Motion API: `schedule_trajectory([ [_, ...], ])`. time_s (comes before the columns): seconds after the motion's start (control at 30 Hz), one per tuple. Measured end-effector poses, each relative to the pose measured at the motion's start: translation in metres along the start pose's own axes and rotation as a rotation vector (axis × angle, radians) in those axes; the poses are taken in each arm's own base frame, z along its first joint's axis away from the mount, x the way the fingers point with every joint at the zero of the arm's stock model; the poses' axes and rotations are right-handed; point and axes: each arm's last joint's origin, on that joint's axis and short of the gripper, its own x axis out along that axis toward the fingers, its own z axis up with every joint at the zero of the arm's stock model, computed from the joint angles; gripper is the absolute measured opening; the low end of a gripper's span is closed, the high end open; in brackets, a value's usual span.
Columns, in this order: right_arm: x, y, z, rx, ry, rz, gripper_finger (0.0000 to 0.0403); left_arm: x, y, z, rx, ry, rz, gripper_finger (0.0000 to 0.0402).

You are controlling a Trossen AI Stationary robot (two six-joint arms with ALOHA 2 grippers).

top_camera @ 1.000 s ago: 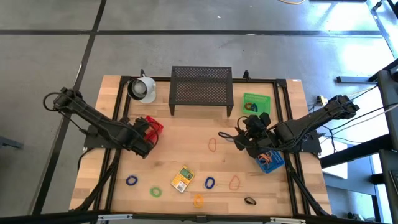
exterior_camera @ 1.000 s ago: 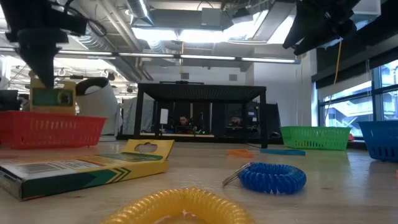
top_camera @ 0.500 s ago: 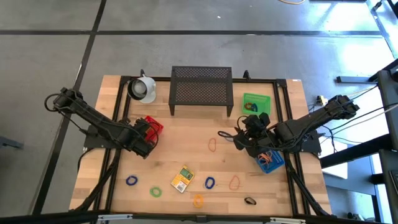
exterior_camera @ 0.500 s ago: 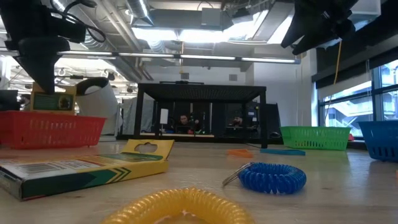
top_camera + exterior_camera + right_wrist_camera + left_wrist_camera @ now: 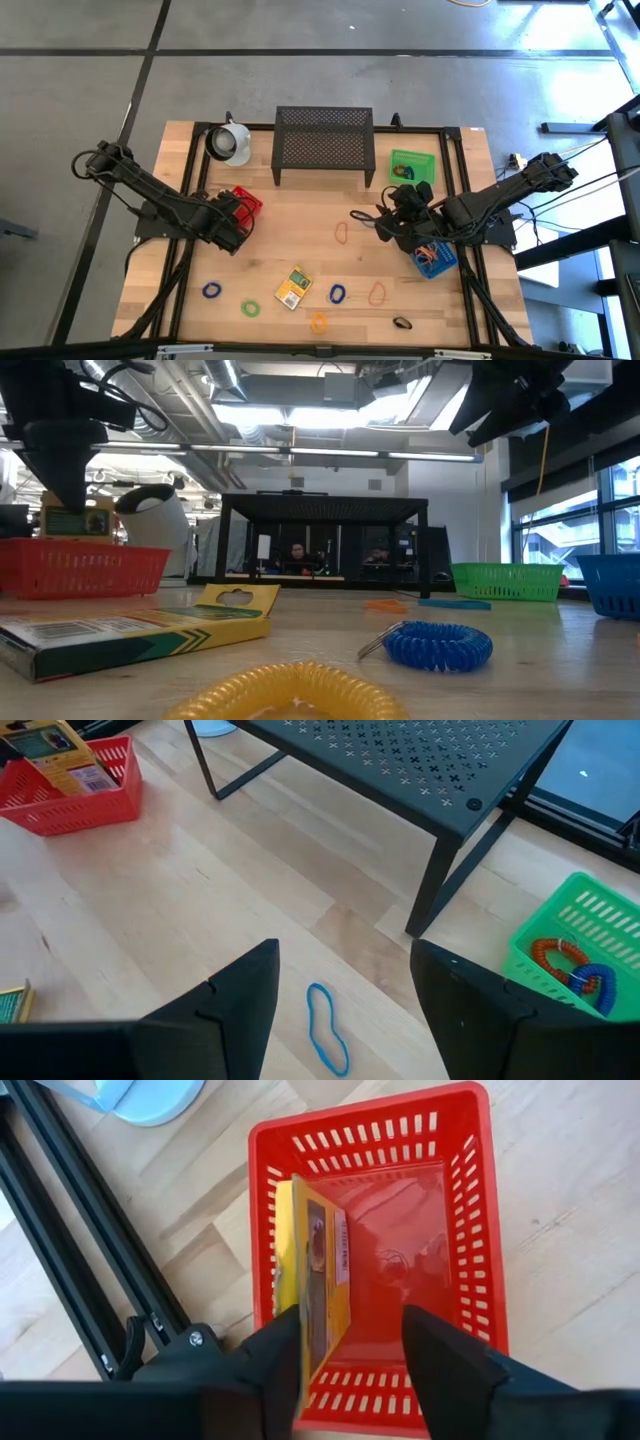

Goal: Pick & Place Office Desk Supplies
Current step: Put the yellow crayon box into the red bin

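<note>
A yellow printed packet (image 5: 315, 1280) stands on edge inside the red bin (image 5: 470, 1230), at the table's left. My left gripper (image 5: 350, 1350) is open over the bin, pointing steeply down, with the packet between its fingers. The packet's top shows above the bin's rim in the low view (image 5: 75, 520). My right gripper (image 5: 345, 980) hangs open above the table's right half, over a thin blue loop (image 5: 325, 1030) that lies flat on the wood. A second yellow packet (image 5: 294, 287) lies flat near the front, among several coloured loops. My left gripper has the packet's lower part (image 5: 305, 1335) against the inner side of one finger (image 5: 275, 1360). The other finger (image 5: 440, 1360) stands clear of it. The fingers come from above, slanting down into the bin. The packet stands upright on its edge in the bin.
A black mesh shelf (image 5: 324, 145) stands at the back middle, with a white mug (image 5: 228, 142) to its left and a green bin (image 5: 410, 165) to its right. A blue bin (image 5: 435, 257) sits under my right arm. Loops lie along the front: blue (image 5: 211, 290), green (image 5: 250, 308), orange (image 5: 377, 293).
In the low view my left gripper's fingers have spread apart and let go of the yellow packet. The packet has sunk a little into the red bin. Neither arm has moved from its place.
</note>
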Motion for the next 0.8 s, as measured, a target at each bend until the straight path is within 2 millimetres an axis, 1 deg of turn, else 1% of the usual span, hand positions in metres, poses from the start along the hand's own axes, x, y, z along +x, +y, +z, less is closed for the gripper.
schedule_trajectory([
  [0.13, 0.000, 0.000, 0.000, 0.001, 0.002, 0.002, 0.0229, 0.000, 0.001, 0.000, 0.002, 0.001, 0.006, 0.0178],
  [0.4, 0.000, 0.001, 0.000, 0.008, -0.001, 0.008, 0.0229, 0.000, 0.008, -0.001, -0.005, 0.012, 0.078, 0.0195],
  [0.8, 0.000, 0.002, 0.001, 0.016, -0.004, 0.013, 0.0229, -0.001, 0.018, -0.001, 0.001, 0.025, 0.176, 0.0200],
])
